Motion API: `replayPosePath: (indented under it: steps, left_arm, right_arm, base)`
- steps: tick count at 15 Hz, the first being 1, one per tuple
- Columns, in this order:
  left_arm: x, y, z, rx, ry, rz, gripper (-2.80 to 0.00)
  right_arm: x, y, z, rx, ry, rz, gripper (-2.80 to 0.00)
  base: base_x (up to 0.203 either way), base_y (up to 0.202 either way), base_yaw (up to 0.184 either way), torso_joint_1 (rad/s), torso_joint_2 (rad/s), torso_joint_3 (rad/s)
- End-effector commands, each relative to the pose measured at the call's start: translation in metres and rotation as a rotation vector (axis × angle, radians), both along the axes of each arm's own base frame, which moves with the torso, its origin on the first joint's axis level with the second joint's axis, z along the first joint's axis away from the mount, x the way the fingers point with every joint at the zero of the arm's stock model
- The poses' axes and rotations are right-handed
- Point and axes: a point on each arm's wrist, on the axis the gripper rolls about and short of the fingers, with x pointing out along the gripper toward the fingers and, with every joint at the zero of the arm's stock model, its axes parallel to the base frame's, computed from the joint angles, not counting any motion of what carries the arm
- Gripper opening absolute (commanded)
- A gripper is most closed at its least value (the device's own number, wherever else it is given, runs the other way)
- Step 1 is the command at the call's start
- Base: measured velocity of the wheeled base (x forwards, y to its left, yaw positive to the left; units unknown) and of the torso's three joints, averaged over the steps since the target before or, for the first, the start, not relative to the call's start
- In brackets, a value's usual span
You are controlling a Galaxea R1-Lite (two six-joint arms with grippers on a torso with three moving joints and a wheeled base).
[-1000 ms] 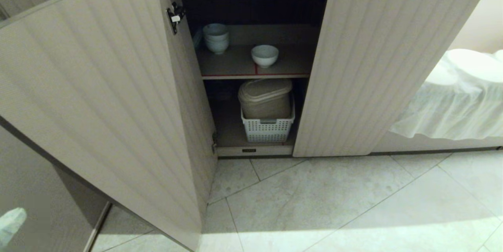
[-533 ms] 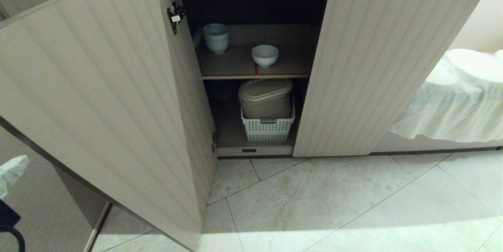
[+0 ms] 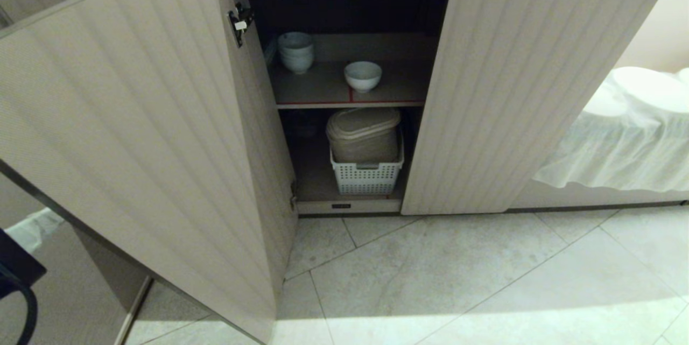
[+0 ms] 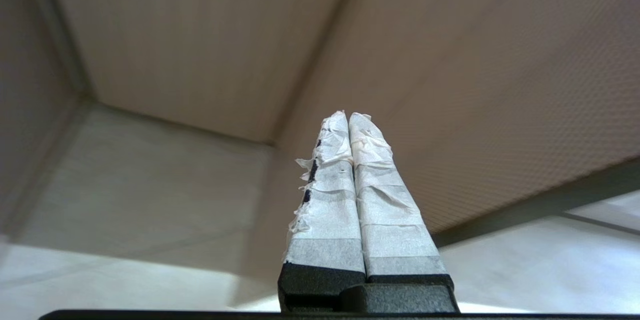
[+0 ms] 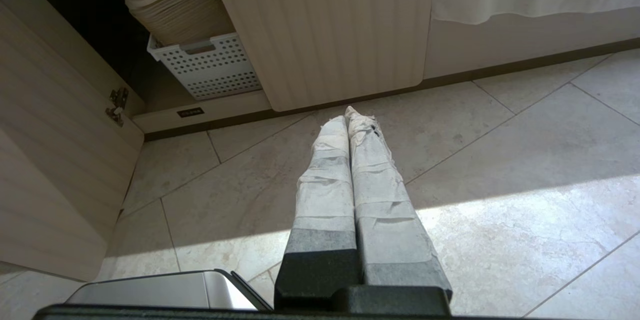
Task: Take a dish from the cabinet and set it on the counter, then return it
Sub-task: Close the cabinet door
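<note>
The dish [image 3: 363, 75], a small white bowl, stands alone on the upper red-edged shelf of the cabinet [image 3: 339, 98]. The left fluted door is swung wide, and the right door [image 3: 506, 86] is shut. My left gripper [image 3: 43, 218] shows at the lower left, outside the left door and far from the dish. In the left wrist view the left gripper [image 4: 348, 116] is shut and empty, pointing at a beige panel [image 4: 475, 85]. My right gripper [image 5: 350, 115] hangs shut and empty over the tiled floor [image 5: 500, 170], before the cabinet. The counter is out of view.
A stack of white bowls [image 3: 295, 51] sits at the shelf's back left. Below, a white perforated basket [image 3: 366, 175] holds a beige lidded container [image 3: 364, 134]. White draped cloth [image 3: 624, 135] lies to the right. A metal part [image 5: 165, 290] sits beside my right gripper.
My left gripper has risen at the lower left beside the left door, and its black body now shows. The dish and the doors have not moved.
</note>
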Motion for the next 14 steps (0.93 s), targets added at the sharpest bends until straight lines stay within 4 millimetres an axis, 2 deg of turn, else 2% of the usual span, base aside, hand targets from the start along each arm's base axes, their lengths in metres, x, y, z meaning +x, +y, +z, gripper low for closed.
replayPosePath:
  steps: [1, 5, 9, 14]
  left_arm:
    - [0.0011, -0.0008, 0.0005, -0.051, 0.005, -0.029, -2.80]
    - [0.0005, -0.0024, 0.0003, -0.169, 0.021, -0.091, -2.80]
    - [0.0003, -0.0039, 0.0000, -0.187, 0.024, -0.138, -2.80]
    - [-0.0012, -0.0065, 0.0007, -0.293, 0.043, -0.225, -2.80]
  right_arm:
    - [0.0000, 0.0000, 0.0000, 0.001, -0.001, 0.000, -2.80]
    - [0.0000, 0.0000, 0.0000, 0.002, -0.001, 0.000, -2.80]
    - [0.0000, 0.0000, 0.0000, 0.001, -0.001, 0.000, -2.80]
    - [0.0000, 0.0000, 0.0000, 0.001, -0.001, -0.001, -2.80]
  base:
    - [0.000, 0.000, 0.000, 0.000, 0.00, 0.000]
    - [0.000, 0.000, 0.000, 0.000, 0.00, 0.000]
    - [0.000, 0.000, 0.000, 0.000, 0.00, 0.000]
    - [0.000, 0.000, 0.000, 0.000, 0.00, 0.000]
